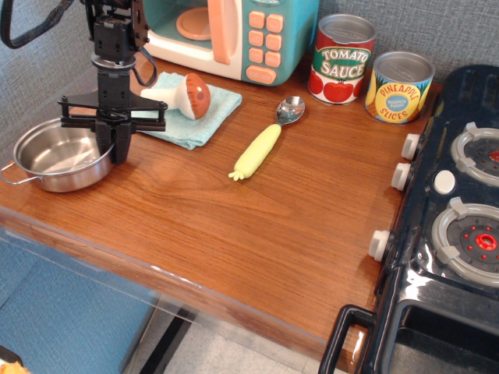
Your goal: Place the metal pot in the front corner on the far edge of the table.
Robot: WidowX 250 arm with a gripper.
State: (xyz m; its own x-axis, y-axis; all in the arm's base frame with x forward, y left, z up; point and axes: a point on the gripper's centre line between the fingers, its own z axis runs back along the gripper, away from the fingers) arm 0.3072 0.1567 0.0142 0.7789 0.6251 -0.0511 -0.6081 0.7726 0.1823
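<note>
Metal pot [56, 155] sits on the worktop [257, 226] at approx 9 o'clock in frame, close to the left corner, near the clear plastic strip [101, 253] on the worktop's near edge. One wire loop handle pokes out past the pot's left side. Pot upright, inside bare w/ reflections.

Claw [117, 140] comes straight down from 12 o'clock over the pot's right rim. Fingers [122, 142] look pressed together on the rim wall, pinching the pot, one finger in, one out. The black crossbar above them stands level.

Rest of worktop:
- Blue cloth [191, 113] at 3 o'clock of the claw, toy mushroom [185, 93] lying on it, cap to the right.
- Toy microwave [234, 35] behind the cloth, approx 12 o'clock.
- Yellow-handled spoon [265, 140] near centre, bowl pointing to approx 1 o'clock, well apart from the pot.
- Tomato sauce can [343, 58] and pineapple can [399, 86] side by side at approx 1 o'clock, both upright by the back wall.
- Black toy stove [452, 218] along the 3 o'clock side, knobs facing the worktop.
</note>
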